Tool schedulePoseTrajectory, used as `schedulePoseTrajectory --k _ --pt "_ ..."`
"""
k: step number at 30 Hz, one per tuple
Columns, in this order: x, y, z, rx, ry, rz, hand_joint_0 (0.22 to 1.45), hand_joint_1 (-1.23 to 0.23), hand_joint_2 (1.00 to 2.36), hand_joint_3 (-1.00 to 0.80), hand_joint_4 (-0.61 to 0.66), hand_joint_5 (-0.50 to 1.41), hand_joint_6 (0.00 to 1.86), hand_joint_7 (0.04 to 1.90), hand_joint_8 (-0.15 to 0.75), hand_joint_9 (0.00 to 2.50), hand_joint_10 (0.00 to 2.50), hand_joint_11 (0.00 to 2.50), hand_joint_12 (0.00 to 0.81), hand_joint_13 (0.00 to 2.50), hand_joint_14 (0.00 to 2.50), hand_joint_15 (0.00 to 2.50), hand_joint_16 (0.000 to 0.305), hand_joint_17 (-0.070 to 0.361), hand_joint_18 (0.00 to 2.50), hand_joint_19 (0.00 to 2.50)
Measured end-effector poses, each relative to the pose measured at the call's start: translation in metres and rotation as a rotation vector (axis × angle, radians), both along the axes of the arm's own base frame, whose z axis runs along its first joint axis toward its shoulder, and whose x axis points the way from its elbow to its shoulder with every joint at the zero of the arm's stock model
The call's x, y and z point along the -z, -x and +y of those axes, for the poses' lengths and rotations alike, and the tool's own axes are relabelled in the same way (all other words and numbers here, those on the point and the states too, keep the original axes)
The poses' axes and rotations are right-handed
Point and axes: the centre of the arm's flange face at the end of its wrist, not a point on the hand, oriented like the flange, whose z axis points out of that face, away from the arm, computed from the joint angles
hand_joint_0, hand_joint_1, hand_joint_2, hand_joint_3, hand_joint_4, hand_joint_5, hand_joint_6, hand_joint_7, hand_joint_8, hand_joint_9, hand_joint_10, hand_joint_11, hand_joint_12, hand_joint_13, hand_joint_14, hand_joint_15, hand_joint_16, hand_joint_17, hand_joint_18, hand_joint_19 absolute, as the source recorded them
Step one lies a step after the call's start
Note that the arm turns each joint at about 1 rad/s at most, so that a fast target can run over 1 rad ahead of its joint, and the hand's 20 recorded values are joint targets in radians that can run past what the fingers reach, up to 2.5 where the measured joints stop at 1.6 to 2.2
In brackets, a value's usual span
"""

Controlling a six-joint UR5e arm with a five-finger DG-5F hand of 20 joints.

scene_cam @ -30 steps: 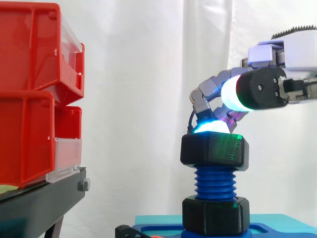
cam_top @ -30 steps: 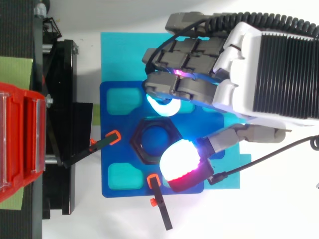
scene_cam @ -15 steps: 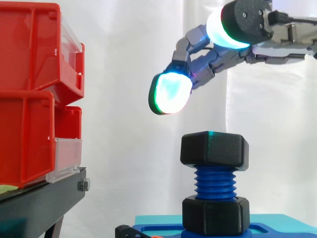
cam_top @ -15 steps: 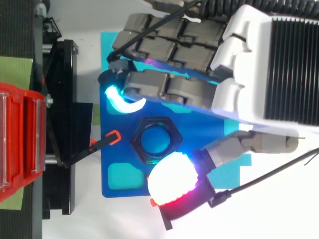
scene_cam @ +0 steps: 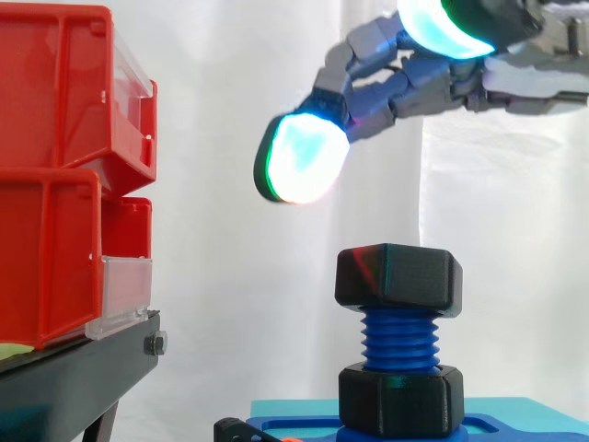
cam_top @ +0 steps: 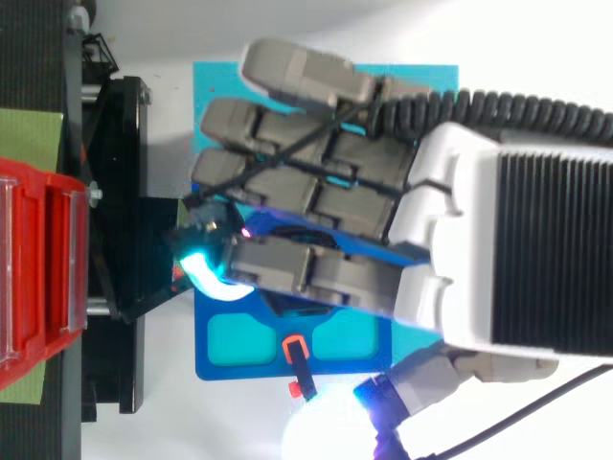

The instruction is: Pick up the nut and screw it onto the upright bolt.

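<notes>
1. Side view: you see the nut [scene_cam: 398, 276] sitting on top of the upright bolt [scene_cam: 398, 339]. Its threads carry it, so nothing grips it. The hand [scene_cam: 433, 78] hovers above, fingers loosely spread, empty.
2. Top view: the hand [cam_top: 383, 220] stretches flat over the blue base [cam_top: 225, 350], likely to clear the nut.

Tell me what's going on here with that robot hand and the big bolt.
The robot's hand hovers open above the blue upright bolt, holding nothing. A black nut sits on top of the bolt's thread, with clear air between it and the glowing fingertips. A second black nut sits at the bolt's foot, on the blue fixture plate.
</notes>
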Motion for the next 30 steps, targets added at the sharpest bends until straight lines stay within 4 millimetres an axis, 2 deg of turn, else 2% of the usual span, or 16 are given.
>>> schedulePoseTrajectory --k 8,17,30 --pt "0.020 0.005 0.002 0.000 -0.021 0.004 0.50 -0.05 1.00 -0.50 0.21 -0.13 0.50 0.75 0.246 0.46 0.00 0.00 0.359 0.29 0.00 0.00 0.044 0.098 0.02 0.00" --pt "0.024 0.008 -0.004 0.005 -0.022 0.026 0.51 -0.05 1.00 -0.50 0.23 -0.12 0.50 0.81 0.255 0.47 0.00 0.00 0.357 0.30 0.00 0.00 0.043 0.098 0.04 0.00" --pt "0.027 0.010 -0.017 0.015 -0.015 0.050 0.52 -0.07 1.00 -0.50 0.27 -0.09 0.50 1.02 0.271 0.52 0.00 0.00 0.353 0.35 0.00 0.00 0.042 0.095 0.07 0.00"
